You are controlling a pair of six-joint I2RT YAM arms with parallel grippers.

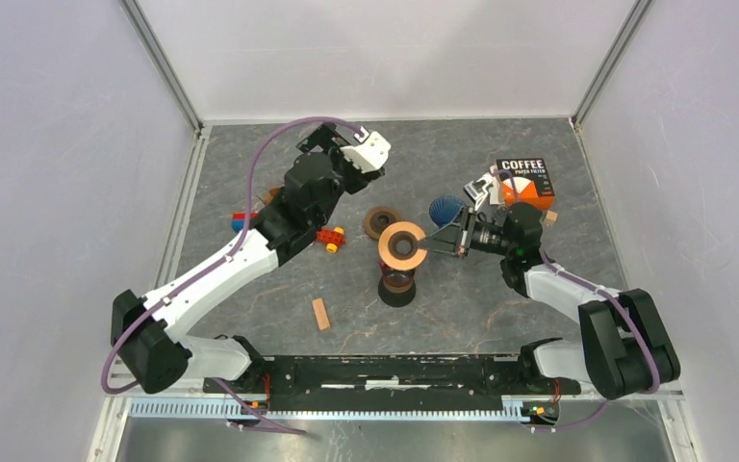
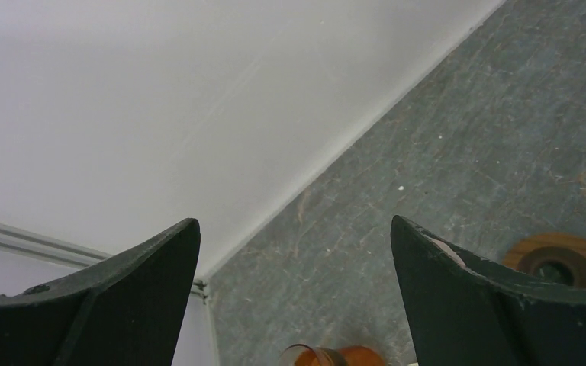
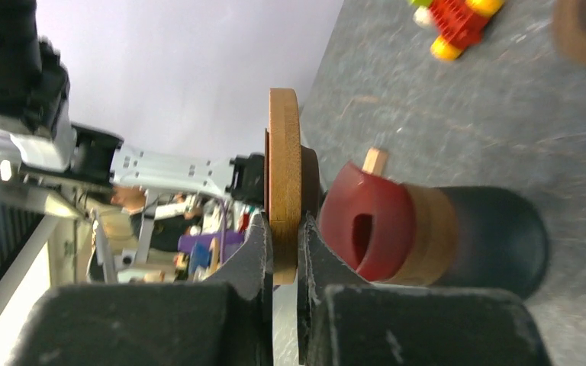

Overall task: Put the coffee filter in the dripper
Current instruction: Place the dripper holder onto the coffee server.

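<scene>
The dripper (image 1: 402, 245) stands near the middle of the worktop (image 1: 500, 298) on a black base, with a wooden collar held in the air above it and a red see-through part below. The right hand (image 3: 282, 238) is clenched on the collar's rim, one finger on each face of the wood. Inside the collar the top view shows a dark ring around a paler centre; whether that is the filter I cannot tell. The left hand (image 1: 369, 146) hangs well apart beyond the dripper, released, its fingers (image 2: 133, 293) spread wide (its camera looks past them at wall and worktop). At the far right sits a box (image 1: 524, 181) reading "COFFEE PAPER FILTER" in white on black, orange below. A blue fluted cup (image 1: 445, 209) lies between box and dripper, and a brown disc (image 1: 381, 222) lies just beyond the dripper. Red-and-yellow bricks (image 1: 330, 236) and a wood block (image 1: 320, 314) lie to the left.
</scene>
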